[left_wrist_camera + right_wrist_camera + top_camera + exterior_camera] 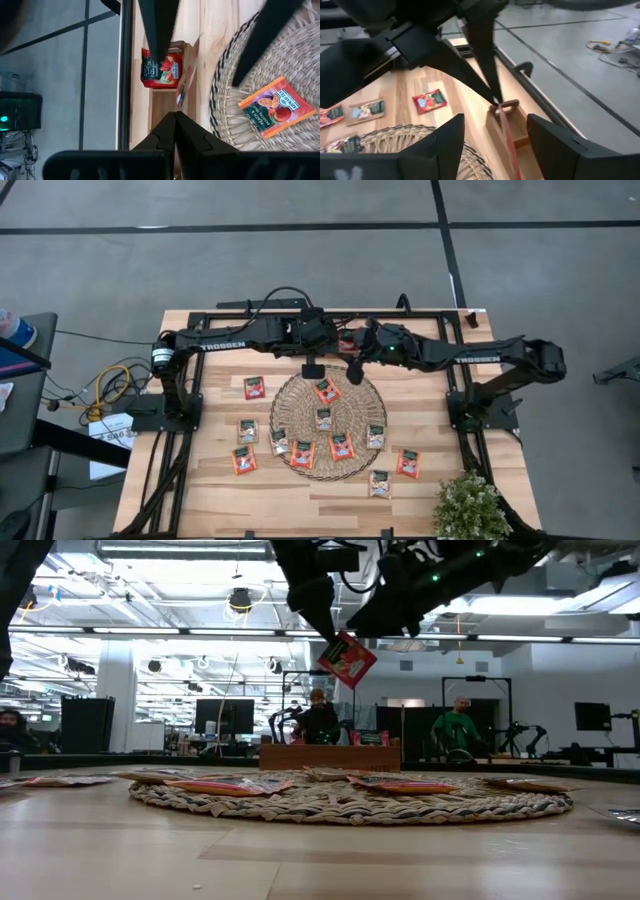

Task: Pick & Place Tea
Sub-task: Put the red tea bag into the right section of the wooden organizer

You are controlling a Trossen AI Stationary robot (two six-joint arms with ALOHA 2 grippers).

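My left gripper [327,632] is shut on a red tea sachet [347,659] and hangs high above the far rim of the round woven mat [328,420] and the wooden tray [330,755]. In the left wrist view the sachet [186,82] shows edge-on. My right gripper [495,120] is open beside it, touching nothing. Another red sachet [160,70] lies at the tray. Several sachets lie flat on the mat, among them an orange one [276,106]. More lie on the table, such as a red one [254,387]. My left gripper pinches the red sachet by its upper corner [334,641] between the two shut fingers, coming from above and pointing down. The sachet hangs tilted below the fingertips, lifted clear of the mat and the tray.
A potted plant [468,505] stands at the near right corner. Black frame rails [165,440] run along the table's left and right sides. Bare wood shows along the near edge. People sit and stand in the room beyond the table.
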